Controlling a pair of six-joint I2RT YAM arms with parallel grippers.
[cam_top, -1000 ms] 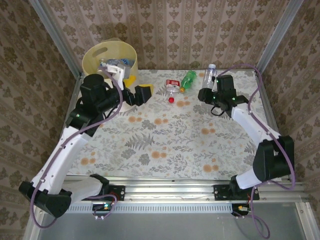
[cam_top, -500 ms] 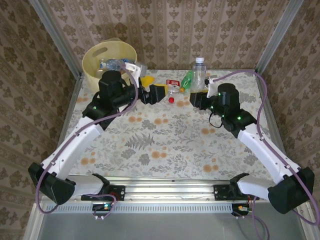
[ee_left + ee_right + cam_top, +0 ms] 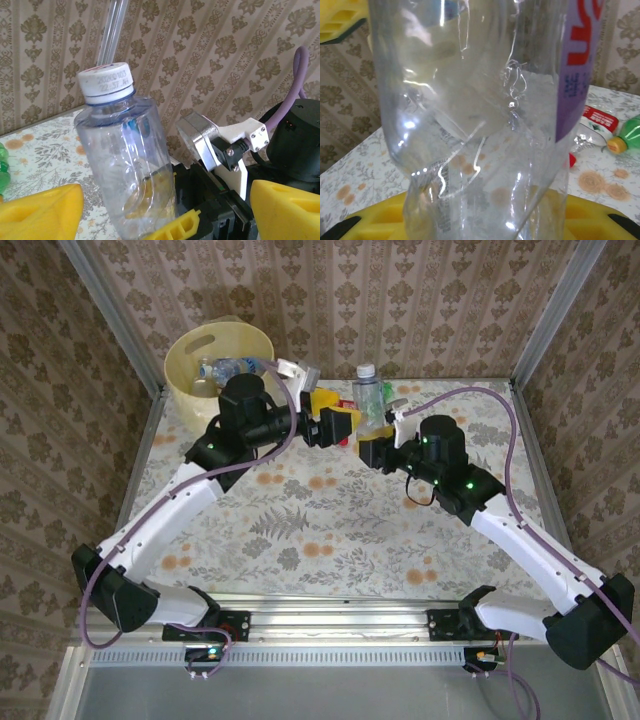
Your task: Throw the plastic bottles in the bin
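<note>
Both arms have been swung inward since a second ago | right tool (image 3: 378, 435): closed on one clear bottle (image 3: 125, 165), held upright above the counter (image 3: 330, 530) | left tool (image 3: 333, 412): jaws spread wide either side of it, nothing gripped | two bottles seen lying on the counter: one green bottle (image 3: 631, 131), one red-labelled bottle (image 3: 597, 122) | one bin (image 3: 190, 375) at far-left corner, bottles inside uncounted

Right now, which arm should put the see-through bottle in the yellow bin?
Left. The left fingers, open, flank the clear bottle that the right fingers hold upright. The bin stands on the left arm's side, far from the right arm.
</note>
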